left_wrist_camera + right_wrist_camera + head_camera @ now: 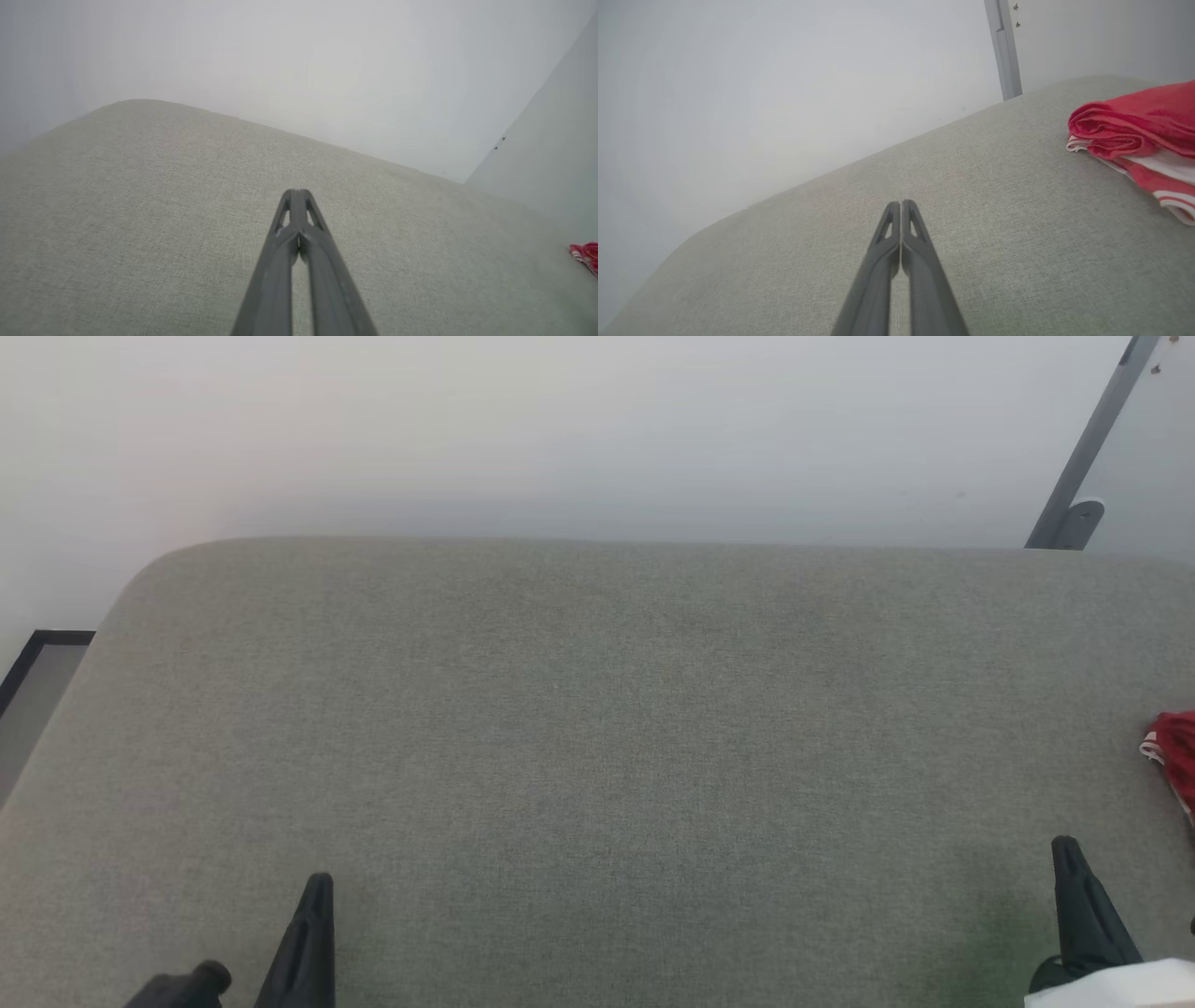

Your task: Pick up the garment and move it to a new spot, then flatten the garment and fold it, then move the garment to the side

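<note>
**Claws clenched, garment folded at far right**

A counter covered in grey-green woven fabric runs across the head view, its far left corner rounded. A plain pale wall stands behind it, and a slanted grey post rises at the far right. The far edge meets the wall, and the left edge drops away beside a dark-framed strip. A wide stretch of fabric lies between the two claws. The left claw points up from the lower left, fingers pressed together and gripping nothing. The right claw does the same at lower right. The garment, red with white trim, lies folded on the counter to the right of the right claw, apart from it.
</note>
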`<state>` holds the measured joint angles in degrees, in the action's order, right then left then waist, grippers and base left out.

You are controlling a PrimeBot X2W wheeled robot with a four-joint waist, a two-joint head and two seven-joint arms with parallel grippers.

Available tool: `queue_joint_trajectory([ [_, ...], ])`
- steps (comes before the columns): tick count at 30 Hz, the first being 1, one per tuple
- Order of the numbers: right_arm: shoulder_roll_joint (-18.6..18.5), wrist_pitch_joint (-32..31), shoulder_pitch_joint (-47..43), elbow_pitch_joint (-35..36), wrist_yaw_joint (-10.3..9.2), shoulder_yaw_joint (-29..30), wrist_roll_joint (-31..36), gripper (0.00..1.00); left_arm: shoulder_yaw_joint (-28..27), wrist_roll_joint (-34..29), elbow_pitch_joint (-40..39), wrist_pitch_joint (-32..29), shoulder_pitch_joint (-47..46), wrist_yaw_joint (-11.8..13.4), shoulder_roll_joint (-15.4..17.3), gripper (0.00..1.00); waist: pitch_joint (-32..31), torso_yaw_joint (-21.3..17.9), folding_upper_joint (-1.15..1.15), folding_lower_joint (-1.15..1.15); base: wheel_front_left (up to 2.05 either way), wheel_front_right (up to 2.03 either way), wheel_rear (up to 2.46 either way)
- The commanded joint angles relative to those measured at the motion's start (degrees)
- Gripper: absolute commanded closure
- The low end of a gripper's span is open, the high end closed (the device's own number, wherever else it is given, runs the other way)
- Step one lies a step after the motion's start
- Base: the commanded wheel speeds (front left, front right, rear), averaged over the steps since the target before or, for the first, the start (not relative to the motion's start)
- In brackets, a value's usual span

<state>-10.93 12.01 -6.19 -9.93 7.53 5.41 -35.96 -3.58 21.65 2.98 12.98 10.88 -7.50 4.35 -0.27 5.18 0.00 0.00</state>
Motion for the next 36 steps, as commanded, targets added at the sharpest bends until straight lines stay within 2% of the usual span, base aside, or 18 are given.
queue_joint_trajectory([
  [1,-0.26,-0.43,1.74,0.58,-0.01,0.22,-1.60,1.00,0.07,2.09,-0.50,-0.41,-1.76,0.09,0.42,1.00,0.00,-0.04,0.00,0.00,0.00,0.00,0.00],
  [16,1.41,-4.15,4.06,-0.30,-0.02,0.41,-12.85,1.00,0.46,17.06,2.15,-3.54,-5.15,0.01,0.78,1.00,0.06,-0.71,0.00,0.00,0.00,0.00,0.00],
  [36,3.28,-8.27,6.51,-1.38,-0.03,0.66,-25.22,1.00,0.48,33.07,4.49,-7.31,-8.63,0.01,0.91,1.00,0.14,-1.62,0.00,0.00,0.00,0.00,0.00],
])
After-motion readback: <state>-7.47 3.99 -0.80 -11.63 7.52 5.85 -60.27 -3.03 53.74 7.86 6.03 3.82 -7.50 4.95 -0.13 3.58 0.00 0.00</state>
